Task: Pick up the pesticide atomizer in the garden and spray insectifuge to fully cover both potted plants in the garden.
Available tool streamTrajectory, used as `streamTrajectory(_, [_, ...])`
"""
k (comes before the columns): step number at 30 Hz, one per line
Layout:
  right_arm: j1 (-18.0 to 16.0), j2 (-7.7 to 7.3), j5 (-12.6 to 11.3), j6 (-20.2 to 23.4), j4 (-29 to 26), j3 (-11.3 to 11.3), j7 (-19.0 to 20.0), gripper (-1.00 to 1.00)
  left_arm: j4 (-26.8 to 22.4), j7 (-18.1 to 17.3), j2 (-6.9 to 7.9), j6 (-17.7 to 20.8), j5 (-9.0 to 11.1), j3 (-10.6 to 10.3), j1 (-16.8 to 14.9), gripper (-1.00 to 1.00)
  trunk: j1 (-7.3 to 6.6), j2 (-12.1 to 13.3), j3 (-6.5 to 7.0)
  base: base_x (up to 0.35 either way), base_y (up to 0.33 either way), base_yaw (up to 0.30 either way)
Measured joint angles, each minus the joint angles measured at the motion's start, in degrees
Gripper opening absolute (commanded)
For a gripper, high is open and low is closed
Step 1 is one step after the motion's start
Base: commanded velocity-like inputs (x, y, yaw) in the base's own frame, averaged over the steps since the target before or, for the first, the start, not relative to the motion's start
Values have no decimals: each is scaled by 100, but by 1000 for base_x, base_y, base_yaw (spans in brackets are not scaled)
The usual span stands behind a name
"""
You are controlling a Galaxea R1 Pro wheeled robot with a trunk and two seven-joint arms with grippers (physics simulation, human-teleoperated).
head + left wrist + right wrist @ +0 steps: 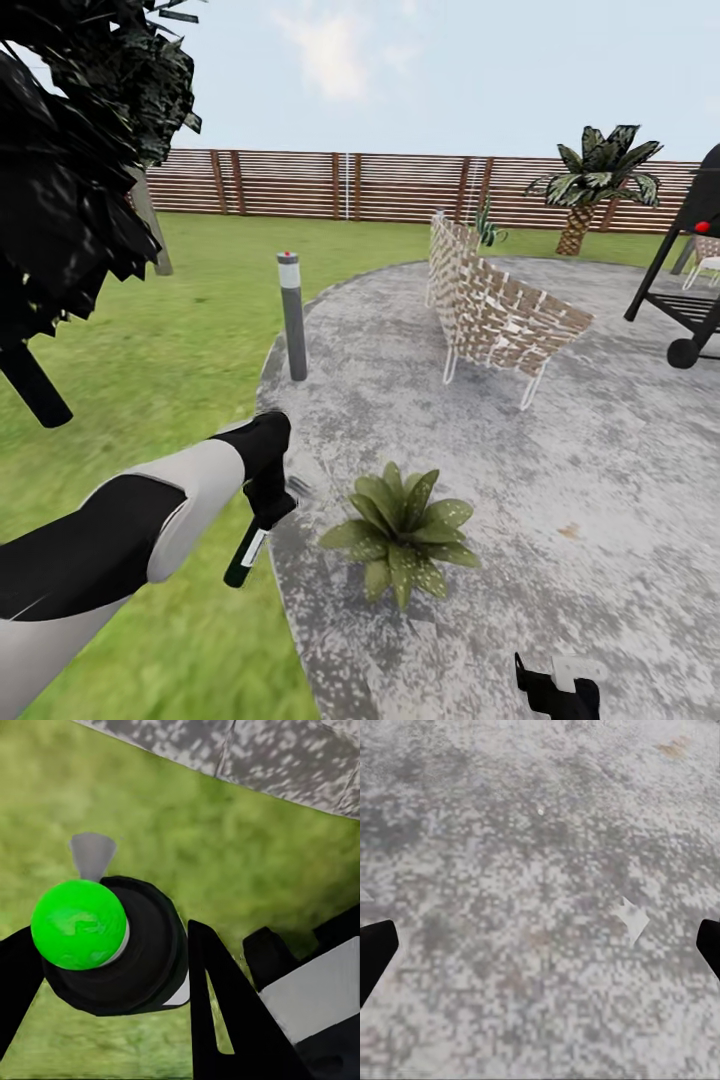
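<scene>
My left gripper [268,500] is shut on the pesticide atomizer [247,548], a slim dark bottle with a white band that hangs tilted over the lawn just off the patio edge. In the left wrist view the atomizer [142,960] is seen end-on, with its bright green cap [79,922] between the black fingers [221,1012]. A potted plant [400,530] with speckled green leaves sits on the stone patio [560,470], right of the bottle. Low at the head view's bottom edge is my right gripper [555,690]. In its wrist view the right gripper [540,945] is open over bare stone.
A grey bollard lamp [292,315] stands at the patio edge beyond my left hand. A woven chair [495,310], a black grill [690,290], a palm [595,180] and a spiky agave [487,228] lie further back before the slat fence [330,185]. Dark foliage [70,150] hangs at upper left.
</scene>
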Motion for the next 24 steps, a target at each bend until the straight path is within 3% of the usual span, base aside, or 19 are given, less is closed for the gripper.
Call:
streamTrajectory(4, [1,0,0,-1,-1,0,-5,100,1,317,8,-6,18,25,164,-100,1,0,3,217,126,-77])
streamTrajectory(12, [0,-1,-2,-2,0,1,-9,100,5,349,43,-20,68,66,392,-100,3,0,37,14,10,-183])
streamTrajectory(20, [0,0,0,1,0,0,-7,100,-12,352,224,-37,78,73,591,-100,3,0,40,-130,162,-12])
streamTrajectory(24, [0,0,0,-2,1,0,-9,100,-611,347,246,-46,110,79,1021,-100,3,0,41,-7,34,0])
